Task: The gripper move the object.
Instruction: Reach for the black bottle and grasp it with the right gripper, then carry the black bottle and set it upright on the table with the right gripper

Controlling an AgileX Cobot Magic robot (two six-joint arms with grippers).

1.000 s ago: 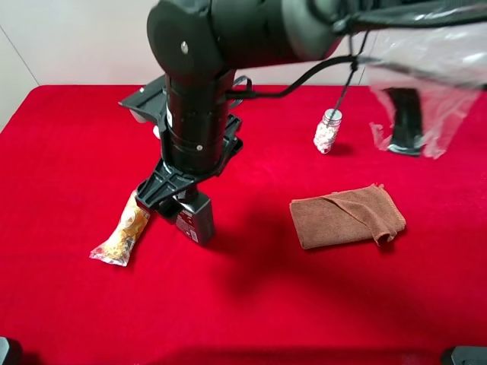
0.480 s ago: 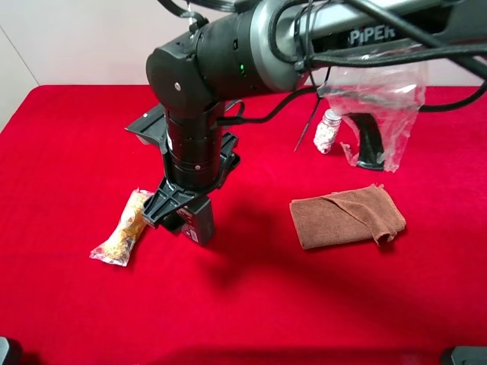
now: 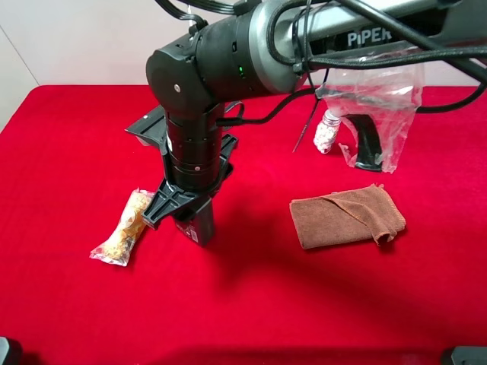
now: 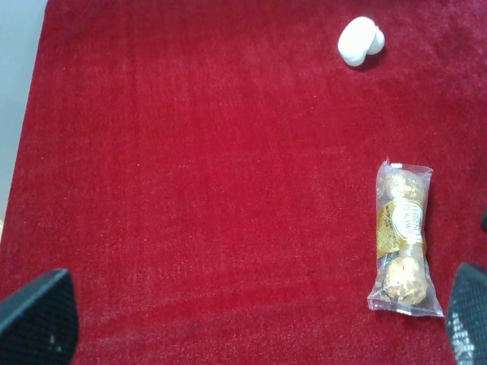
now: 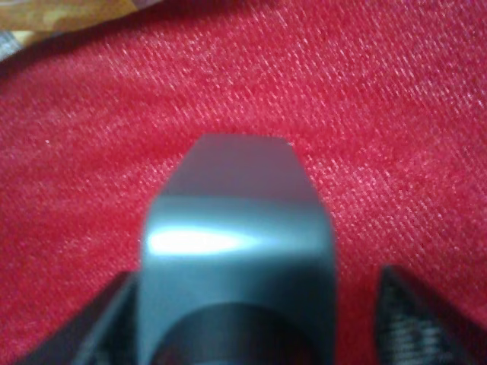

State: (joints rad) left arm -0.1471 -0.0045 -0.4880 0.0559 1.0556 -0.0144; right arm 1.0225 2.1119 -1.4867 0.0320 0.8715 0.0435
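Note:
The dark grey bottle (image 3: 199,225) stands on the red cloth left of centre, next to the snack packet. My right gripper (image 3: 187,210) reaches across from the right and comes down over it. In the right wrist view the bottle (image 5: 236,251) sits between the two fingers. Red cloth shows between the bottle and one fingertip (image 5: 426,312), so the jaws stand open around the bottle. My left gripper (image 4: 251,323) is open and empty above bare cloth, and only its fingertips show. It does not show in the exterior view.
A clear snack packet (image 3: 122,228) (image 4: 403,239) lies just left of the bottle. A clear jar of white pills (image 3: 328,131) sits at the back right, and a clear plastic bag (image 3: 380,106) hangs from the right arm. A brown cloth (image 3: 346,217) lies at the right. A small white object (image 4: 359,42) lies farther off.
The right arm has settled lower over the bottle. The bottle still stands in the same spot. Little has moved in the last half second.

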